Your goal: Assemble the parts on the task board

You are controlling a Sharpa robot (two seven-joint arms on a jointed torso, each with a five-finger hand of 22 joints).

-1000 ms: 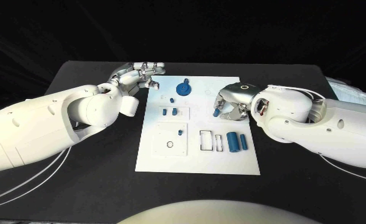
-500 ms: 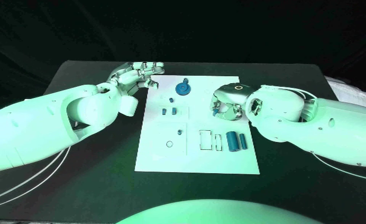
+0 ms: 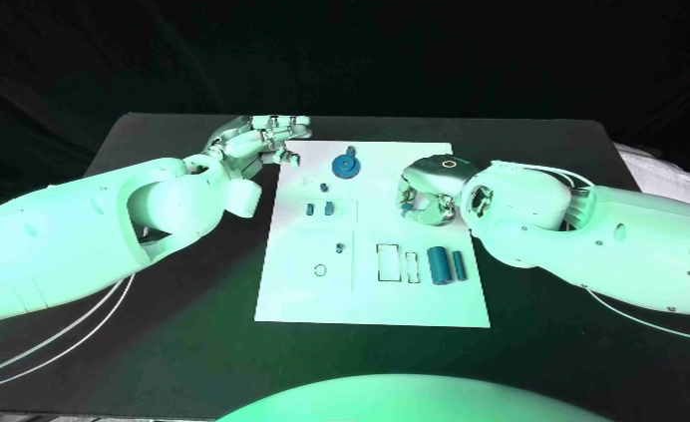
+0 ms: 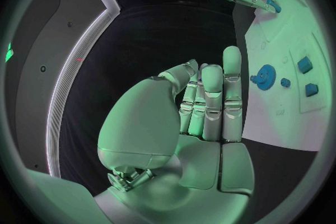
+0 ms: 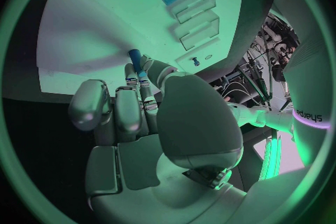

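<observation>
So we've got the right hand (image 3: 429, 195) over the right edge of the task board (image 3: 371, 304), fingers curled in and pinching a small blue peg (image 5: 135, 59). Its long axis points tip-first toward the board. Our left hand (image 3: 259, 146) sits at the board's far left corner, fingers straight and together, holding nothing. The blue gear (image 3: 345, 164) lies flat near there.
</observation>
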